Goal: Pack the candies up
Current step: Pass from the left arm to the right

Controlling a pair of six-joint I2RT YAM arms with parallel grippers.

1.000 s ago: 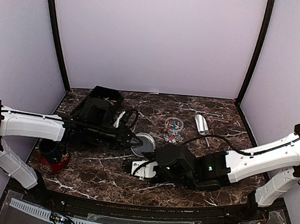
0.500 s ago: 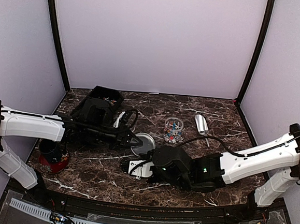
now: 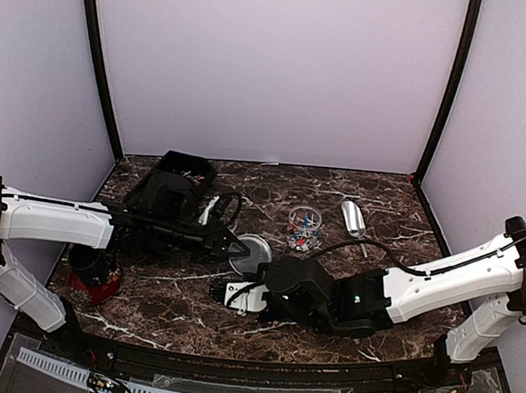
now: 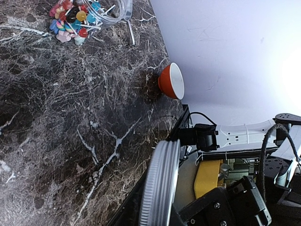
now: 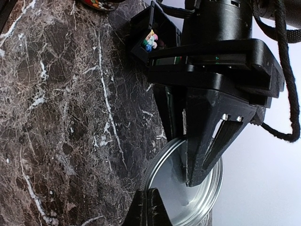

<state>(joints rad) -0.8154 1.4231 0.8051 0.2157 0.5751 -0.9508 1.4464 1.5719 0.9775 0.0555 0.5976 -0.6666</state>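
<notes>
Left gripper (image 3: 241, 248) pinches lid (image 5: 167, 181) clear of jar (image 3: 304, 229), leaving candies (image 4: 70, 20) reachable. Right gripper (image 5: 146, 208) pressed together at lid rim, probably for handover.

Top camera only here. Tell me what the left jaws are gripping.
Observer: The left gripper is shut on a metal lid with a ribbed rim.
Operator: Report the right gripper.
Observer: The right gripper is shut, its jaws at the lid's rim. I cannot tell whether they pinch it.
Operator: Describe the far right corner.
Observer: An orange bowl, white inside, stands at the table edge by the wall.
</notes>
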